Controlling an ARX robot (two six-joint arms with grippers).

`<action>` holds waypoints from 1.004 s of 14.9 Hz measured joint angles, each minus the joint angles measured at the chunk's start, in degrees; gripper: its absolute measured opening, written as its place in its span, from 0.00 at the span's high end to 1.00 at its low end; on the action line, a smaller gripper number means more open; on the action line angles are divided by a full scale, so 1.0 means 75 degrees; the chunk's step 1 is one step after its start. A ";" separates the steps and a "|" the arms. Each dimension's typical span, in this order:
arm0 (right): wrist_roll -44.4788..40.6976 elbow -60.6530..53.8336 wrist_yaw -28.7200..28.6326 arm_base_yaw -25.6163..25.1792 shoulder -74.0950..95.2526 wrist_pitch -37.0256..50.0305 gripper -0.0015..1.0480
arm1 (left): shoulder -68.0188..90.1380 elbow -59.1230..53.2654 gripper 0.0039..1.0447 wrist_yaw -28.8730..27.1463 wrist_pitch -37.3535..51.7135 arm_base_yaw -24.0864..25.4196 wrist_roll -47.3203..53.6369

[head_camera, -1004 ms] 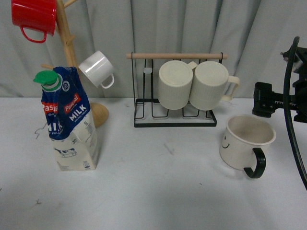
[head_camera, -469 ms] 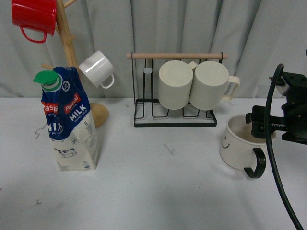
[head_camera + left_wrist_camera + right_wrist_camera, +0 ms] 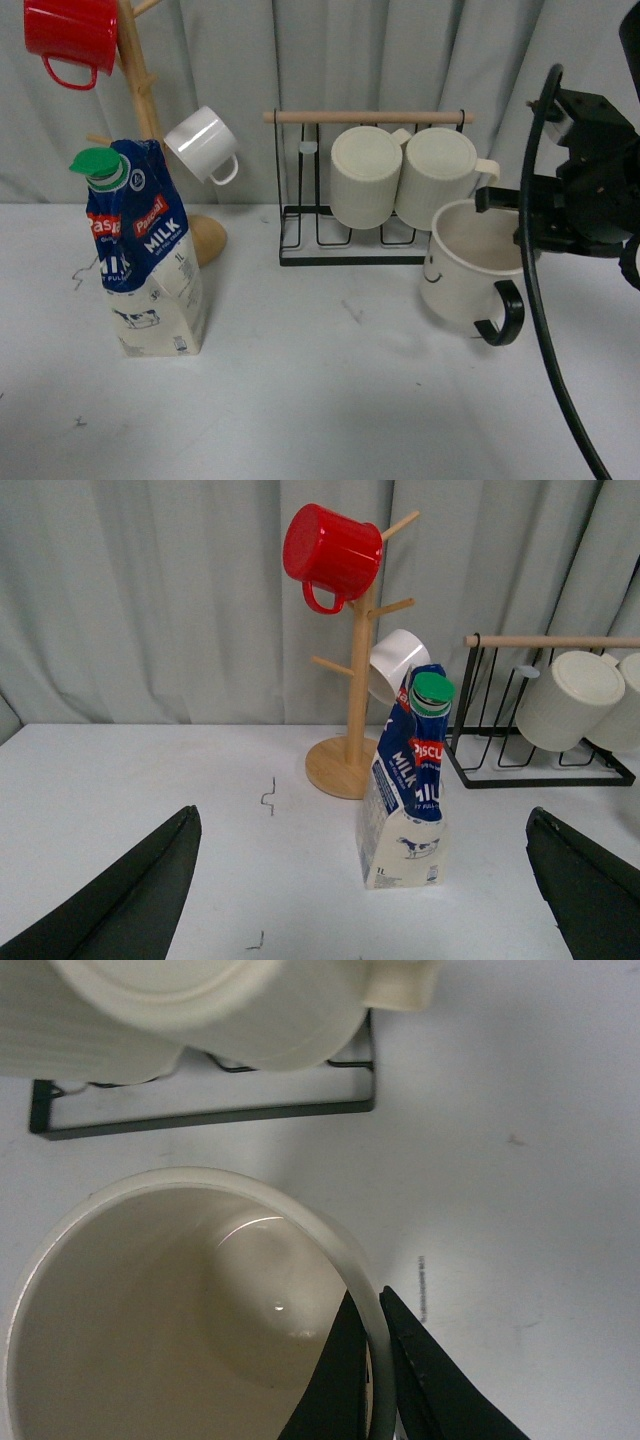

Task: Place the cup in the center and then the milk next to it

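1. My left gripper (image 3: 362,818) shows only in its wrist view. Its two dark fingers (image 3: 135,895) are spread wide with nothing between them, and it hangs above the table (image 3: 330,400).
2. Far left at the back is a wooden mug tree (image 3: 140,95). A red mug (image 3: 70,35) hangs on a top peg, and a small white mug (image 3: 203,143) hangs lower on its right side.
3. The milk (image 3: 150,260) stands upright on the left of the table, just in front of the tree's round base. Its green cap is at the top and its blue upper part is crumpled. Neither gripper is touching it.
4. In the middle at the back sits a black wire rack (image 3: 300,230) with a wooden top bar. Two ribbed cream mugs (image 3: 365,175) lie side by side on it, bottoms facing me.
5. The cup (image 3: 470,265) is right of centre, in front of the rack's right end, and overlaps the right ribbed mug in the front view. It is slightly tilted, with the smiley face to the left and the black handle (image 3: 500,315) towards me. I cannot tell whether its base touches the table.
6. My right gripper (image 3: 372,1365) is clamped on the cup's rim, one finger inside the wall and one outside. In the front view the arm comes in from the right edge.
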 joint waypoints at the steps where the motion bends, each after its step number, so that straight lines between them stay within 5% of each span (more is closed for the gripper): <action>1: 0.0096 0.0058 0.0003 0.0233 -0.0029 -0.0085 0.97 | 0.0000 0.0000 0.06 0.0000 -0.0003 0.0000 0.0000; 10: 0.1274 0.1032 0.1131 0.1501 0.0927 -0.0973 0.97 | 0.0000 0.0000 0.06 0.0000 -0.0003 0.0000 0.0000; 15: 0.1792 0.1134 0.1364 0.1588 0.1142 -0.1020 0.97 | 0.0000 0.0000 0.06 0.0000 0.0000 0.0000 0.0000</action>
